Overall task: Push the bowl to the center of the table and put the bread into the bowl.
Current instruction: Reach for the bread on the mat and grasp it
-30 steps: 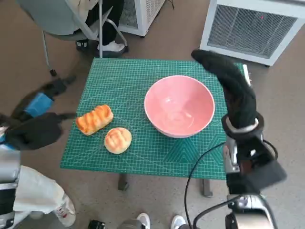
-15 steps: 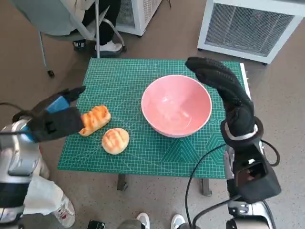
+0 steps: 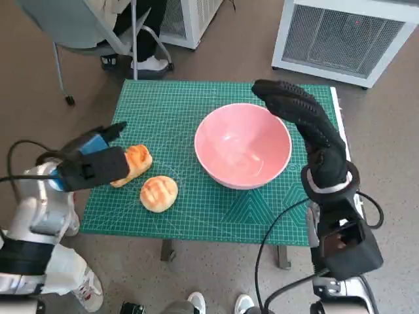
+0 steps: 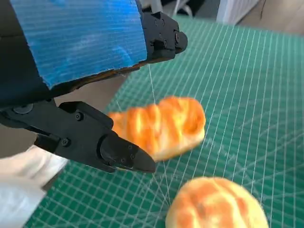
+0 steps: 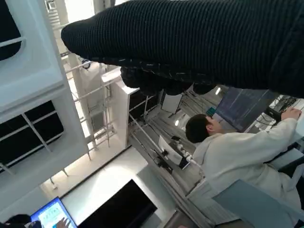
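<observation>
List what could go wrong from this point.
1. The left hand is at the long striped bread with its fingers apart; closing off-centre could nudge it into the round bun beside it.
2. The right hand hangs raised to the right of the pink bowl; a hard push could tip or overshoot it.

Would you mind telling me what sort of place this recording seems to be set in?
Probably a lab or workshop, not a home: a green cutting mat covers the small table, a white louvred unit stands on the floor, and a person works at a screen.
</observation>
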